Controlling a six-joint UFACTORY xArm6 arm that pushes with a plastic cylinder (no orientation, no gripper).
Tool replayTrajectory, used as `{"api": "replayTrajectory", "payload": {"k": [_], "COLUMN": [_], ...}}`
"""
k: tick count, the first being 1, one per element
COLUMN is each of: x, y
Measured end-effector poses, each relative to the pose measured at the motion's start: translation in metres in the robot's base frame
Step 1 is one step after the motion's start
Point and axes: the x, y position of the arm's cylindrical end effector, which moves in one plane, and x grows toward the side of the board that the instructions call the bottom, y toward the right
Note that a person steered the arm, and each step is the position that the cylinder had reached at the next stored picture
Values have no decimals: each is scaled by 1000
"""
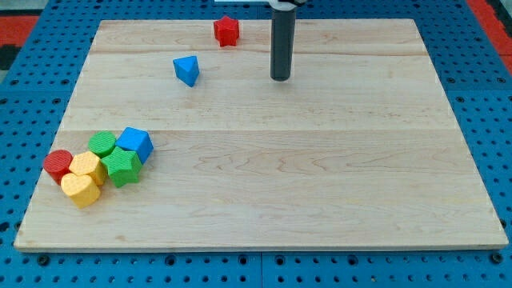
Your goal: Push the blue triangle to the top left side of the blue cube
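Note:
The blue triangle (186, 70) lies on the wooden board in the upper left part of the view. The blue cube (135, 143) sits lower, at the view's left, touching a cluster of blocks. My tip (280, 78) rests on the board to the right of the blue triangle, well apart from it, and far up and right of the blue cube. The dark rod rises from the tip to the view's top.
A red star-shaped block (226, 30) sits near the top edge, up and right of the blue triangle. Beside the blue cube are two green blocks (122, 166), (102, 145), two yellow blocks (81, 189), (86, 167) and a red cylinder (58, 164). The board (320, 184) lies on blue pegboard.

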Motion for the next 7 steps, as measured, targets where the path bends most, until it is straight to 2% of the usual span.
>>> {"api": "replayTrajectory", "payload": {"k": [1,3,5,7], "x": [-13,-10,-28,-13], "y": [-34,-64,-49,-109]}}
